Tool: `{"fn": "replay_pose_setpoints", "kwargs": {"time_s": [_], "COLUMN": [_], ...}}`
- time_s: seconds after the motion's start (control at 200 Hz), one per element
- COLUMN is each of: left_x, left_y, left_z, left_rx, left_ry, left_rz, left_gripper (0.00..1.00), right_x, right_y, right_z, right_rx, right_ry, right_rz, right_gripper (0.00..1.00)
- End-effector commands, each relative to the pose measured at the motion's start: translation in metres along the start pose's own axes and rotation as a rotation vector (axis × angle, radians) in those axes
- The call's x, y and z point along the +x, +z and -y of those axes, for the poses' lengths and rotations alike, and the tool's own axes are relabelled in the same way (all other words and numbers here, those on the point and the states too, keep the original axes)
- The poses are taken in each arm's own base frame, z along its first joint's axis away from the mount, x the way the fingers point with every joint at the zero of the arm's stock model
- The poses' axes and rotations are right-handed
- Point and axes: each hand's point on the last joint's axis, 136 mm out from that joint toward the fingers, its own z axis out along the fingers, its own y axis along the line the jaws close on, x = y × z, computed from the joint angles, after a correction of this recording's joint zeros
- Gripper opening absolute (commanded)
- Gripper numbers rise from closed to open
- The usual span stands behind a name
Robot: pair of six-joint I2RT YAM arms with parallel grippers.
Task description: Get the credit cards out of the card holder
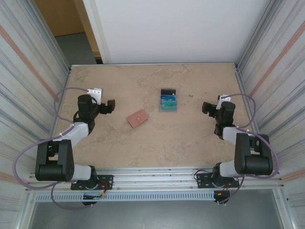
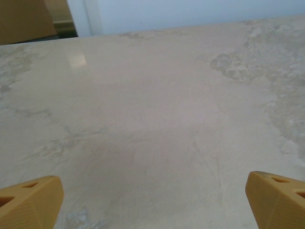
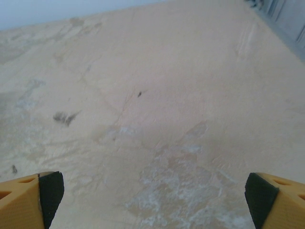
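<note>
I found the left gripper (image 1: 110, 106) and right gripper (image 1: 208, 108) with jaws spread wide, holding nothing, both well apart from the work. The card holder (image 1: 137, 118) lay folded shut just left of frame centre on the table (image 1: 190, 138), with the credit cards (image 1: 168, 101) fanned to its upper right, not touching it. I judged the sound course was to pin the holder with one arm and lift its flap with the other, checking for any card inside.
</note>
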Motion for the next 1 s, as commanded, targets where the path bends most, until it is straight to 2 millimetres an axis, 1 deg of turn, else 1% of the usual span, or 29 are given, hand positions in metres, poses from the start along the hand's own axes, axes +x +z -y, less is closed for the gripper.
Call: {"fn": "replay_pose_setpoints", "kwargs": {"time_s": [0.0, 0.055, 0.15, 0.22, 0.281, 0.326, 0.336, 0.361, 0.381, 0.451, 0.576, 0.677, 0.852, 0.992], "left_x": [0.002, 0.005, 0.013, 0.022, 0.033, 0.04, 0.043, 0.047, 0.05, 0.057, 0.067, 0.076, 0.095, 0.105], "left_y": [-0.004, -0.003, 0.0, -0.002, -0.005, -0.007, -0.007, -0.008, -0.008, -0.008, -0.007, -0.006, -0.003, 0.002], "left_z": [0.034, 0.049, 0.071, 0.097, 0.118, 0.131, 0.133, 0.138, 0.141, 0.151, 0.161, 0.167, 0.166, 0.165], "left_rx": [0.107, 0.137, 0.157, 0.242, 0.307, 0.344, 0.349, 0.357, 0.361, 0.4, 0.448, 0.466, 0.45, 0.438], "left_ry": [0.056, 0.083, 0.142, 0.203, 0.267, 0.322, 0.335, 0.365, 0.386, 0.428, 0.436, 0.457, 0.524, 0.547], "left_rz": [-0.103, -0.151, -0.231, -0.298, -0.366, -0.405, -0.416, -0.436, -0.451, -0.495, -0.573, -0.626, -0.742, -0.786], "left_gripper": [0.99, 0.99, 0.99, 0.99, 0.99, 0.99, 0.99, 0.99, 0.99, 0.99, 0.99, 0.99, 0.99, 0.99], "right_x": [-0.021, -0.03, -0.038, -0.045, -0.049, -0.053, -0.054, -0.051, -0.058, -0.062, -0.069, -0.071, -0.068, -0.066], "right_y": [-0.014, -0.022, -0.036, -0.048, -0.059, -0.067, -0.069, -0.07, -0.078, -0.089, -0.105, -0.114, -0.12, -0.121], "right_z": [0.008, 0.007, 0.005, 0.004, 0.004, 0.004, 0.004, 0.004, 0.004, 0.003, 0.001, 0.0, -0.002, -0.004], "right_rx": [0.05, 0.054, 0.054, 0.061, 0.073, 0.081, 0.082, 0.089, 0.086, 0.095, 0.099, 0.109, 0.114, 0.12], "right_ry": [0.062, 0.082, 0.107, 0.119, 0.131, 0.142, 0.145, 0.146, 0.152, 0.163, 0.173, 0.166, 0.152, 0.145], "right_rz": [0.012, 0.018, 0.016, 0.02, 0.018, 0.015, 0.018, -0.002, 0.018, 0.023, 0.034, 0.041, 0.039, 0.039], "right_gripper": [0.99, 0.99, 0.99, 0.99, 0.99, 0.99, 0.99, 0.99, 0.99, 0.99, 0.99, 0.99, 0.99, 0.99]}}
